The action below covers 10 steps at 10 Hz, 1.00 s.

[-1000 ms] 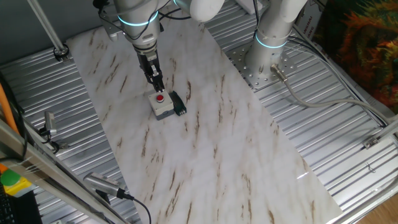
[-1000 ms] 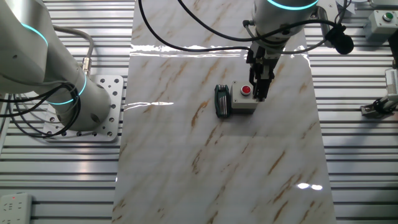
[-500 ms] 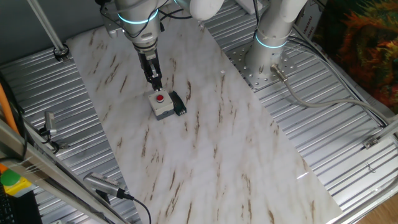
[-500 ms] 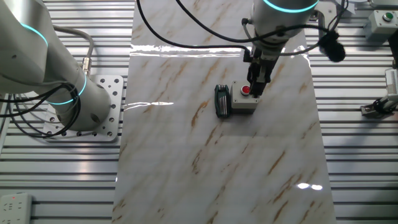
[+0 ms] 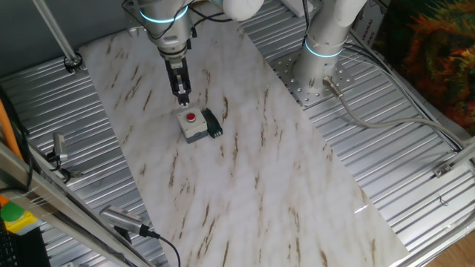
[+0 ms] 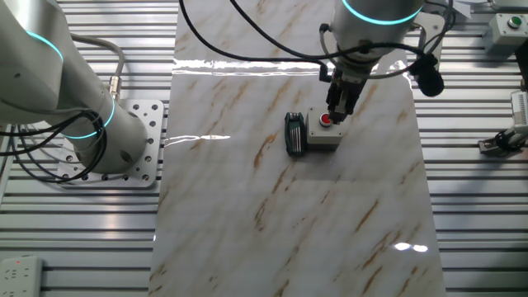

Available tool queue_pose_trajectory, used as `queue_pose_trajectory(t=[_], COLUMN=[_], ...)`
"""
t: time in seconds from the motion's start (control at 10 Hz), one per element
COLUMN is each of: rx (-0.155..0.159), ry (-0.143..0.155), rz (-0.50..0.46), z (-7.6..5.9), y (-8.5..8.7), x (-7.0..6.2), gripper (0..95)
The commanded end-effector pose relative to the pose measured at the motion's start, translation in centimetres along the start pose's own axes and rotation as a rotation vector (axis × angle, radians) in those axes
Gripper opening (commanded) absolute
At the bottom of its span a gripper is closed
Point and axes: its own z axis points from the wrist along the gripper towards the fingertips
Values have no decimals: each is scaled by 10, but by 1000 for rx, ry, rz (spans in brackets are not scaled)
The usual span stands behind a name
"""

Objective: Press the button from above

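The marbled desk (image 5: pixel 245 163) lay wide and bare toward six o'clock. The button (image 5: pixel 191 117) sat near its twelve o'clock end, well clear of any edge. The tool (image 5: pixel 181 97) hung just above it, holding nothing; its finger gap could not be judged. Pressing probably remained undone, needing only a straight descent.

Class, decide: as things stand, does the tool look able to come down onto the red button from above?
Probably yes. The tool hangs just above the button, and nothing lies between them in either view.
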Motion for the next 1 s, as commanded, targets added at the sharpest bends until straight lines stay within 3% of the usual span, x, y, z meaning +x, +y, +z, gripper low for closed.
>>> queue_pose_trajectory(t=[0.1,0.5,0.6,1.0], rx=[44,56,58,55], ry=[-8,-15,-18,-25], rz=[-72,-113,-120,-143], z=[0,1,3,18], y=[0,-1,-1,-6], x=[0,0,-1,-8], gripper=[380,380,570,570])
